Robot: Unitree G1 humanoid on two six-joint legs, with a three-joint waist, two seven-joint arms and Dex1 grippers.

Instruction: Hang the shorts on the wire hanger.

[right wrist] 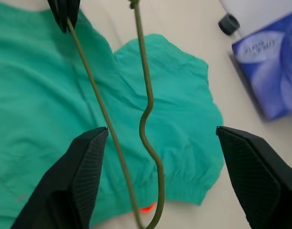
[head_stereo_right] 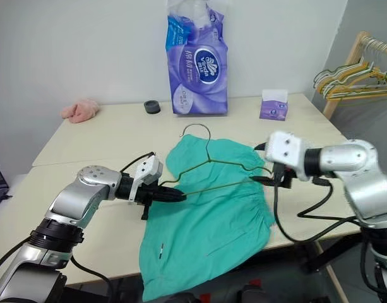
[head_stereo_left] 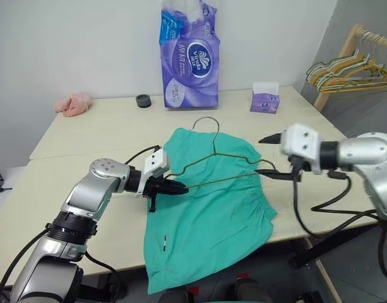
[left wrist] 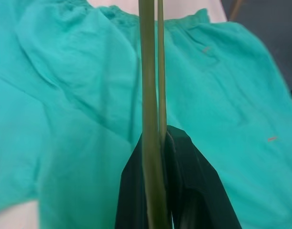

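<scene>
On the left, the left gripper [head_stereo_left: 174, 187] is pressed together on the corner of the wire hanger [head_stereo_left: 213, 165], which lies across the teal-green shorts [head_stereo_left: 206, 214] spread on the table [head_stereo_left: 105, 136] (their lower hem hangs over the near edge). To thread it well, that pinch should probably stay firm while the hanger's free end is guided into the waistband. On the right, the right gripper [head_stereo_left: 267, 155] stands spread, its fingers on either side of the hanger's other end without closing on it; whether the wire already passes inside the cloth is hard to make out.

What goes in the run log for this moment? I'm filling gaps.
left gripper: shut on wire hanger | right gripper: open | shorts: on table, under hanger
</scene>
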